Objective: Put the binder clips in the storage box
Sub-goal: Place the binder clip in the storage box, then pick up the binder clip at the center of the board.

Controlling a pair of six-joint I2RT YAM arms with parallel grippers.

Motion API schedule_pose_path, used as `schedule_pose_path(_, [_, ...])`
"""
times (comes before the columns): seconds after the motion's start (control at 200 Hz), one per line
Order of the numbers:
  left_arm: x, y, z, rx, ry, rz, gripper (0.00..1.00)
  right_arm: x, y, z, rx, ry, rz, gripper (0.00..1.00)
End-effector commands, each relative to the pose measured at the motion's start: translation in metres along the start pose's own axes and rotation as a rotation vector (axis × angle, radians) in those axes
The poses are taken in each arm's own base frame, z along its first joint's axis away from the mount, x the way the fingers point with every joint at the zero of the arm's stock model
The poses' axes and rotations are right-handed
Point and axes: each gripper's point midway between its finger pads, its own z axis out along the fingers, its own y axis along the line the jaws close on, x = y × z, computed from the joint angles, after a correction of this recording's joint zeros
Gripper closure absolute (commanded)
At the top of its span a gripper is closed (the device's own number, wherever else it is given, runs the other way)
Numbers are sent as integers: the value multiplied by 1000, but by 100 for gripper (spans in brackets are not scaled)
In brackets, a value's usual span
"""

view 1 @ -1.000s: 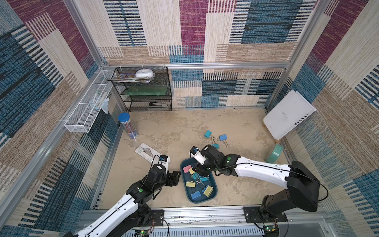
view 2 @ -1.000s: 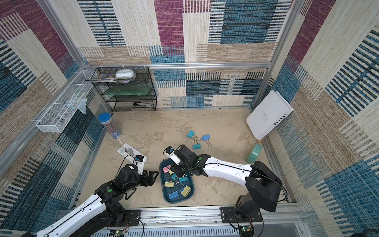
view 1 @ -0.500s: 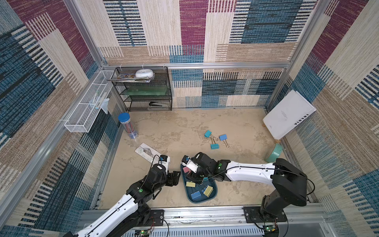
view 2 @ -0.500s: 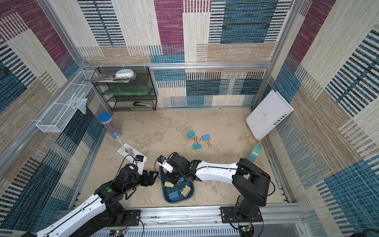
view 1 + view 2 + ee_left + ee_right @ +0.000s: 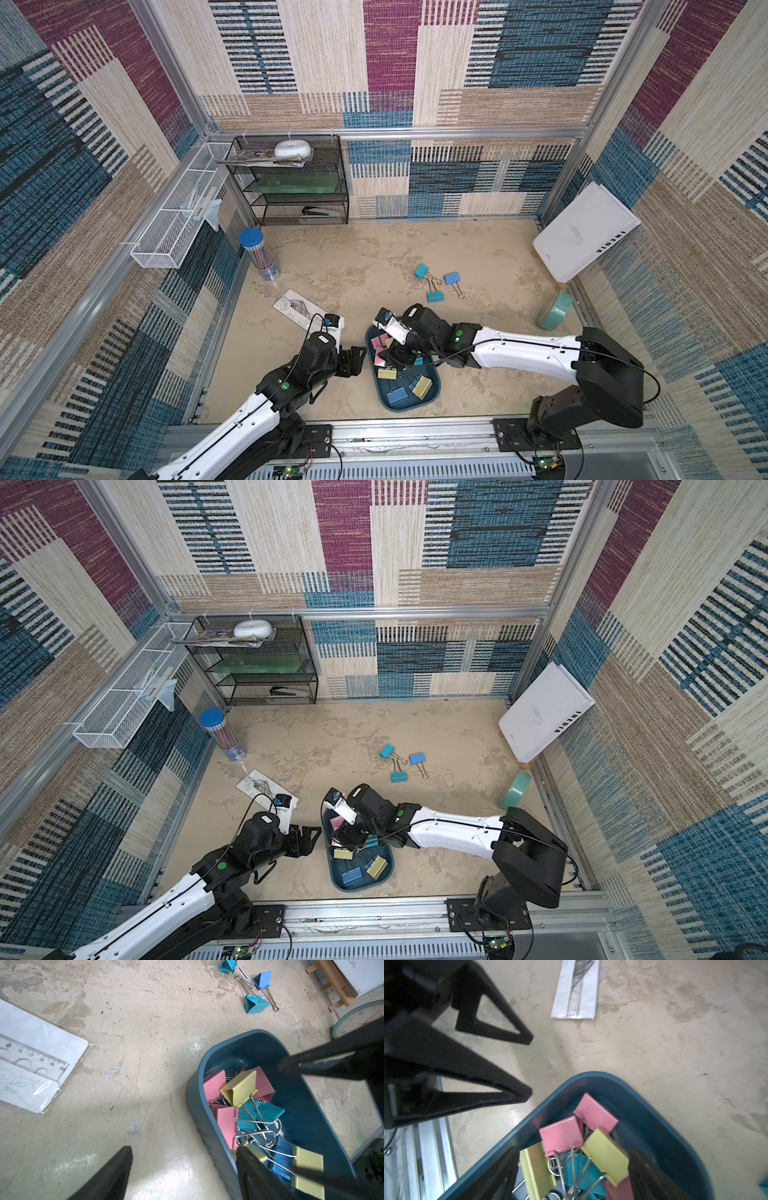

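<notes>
Hovering over the storage box, right gripper has jaws spread wide astride the pile inside, nothing clamped. Left gripper sits just beside the box's rim, jaws also wide, empty. Most binder clips lie inside the box; three blue clips lie outside, beyond its far end.

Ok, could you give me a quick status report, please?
Right gripper open above storage box, nothing held. Left gripper open beside it, empty. Three binder clips out on table. No obstruction seen.
</notes>
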Motion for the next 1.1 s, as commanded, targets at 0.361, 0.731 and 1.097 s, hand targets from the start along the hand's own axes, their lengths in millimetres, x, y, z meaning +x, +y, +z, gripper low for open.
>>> schedule_pose_path(0.361, [-3,-2,0,6,-12,6,18,56,-280,-19,569,128,631,56])
schedule_pose_path(0.731, [-4,-1,1,3,-14,9,18,77,-317,1,611,182,534,14])
schedule_pose_path(1.097, [-3,-1,1,1,-12,8,18,88,-338,19,574,195,513,15])
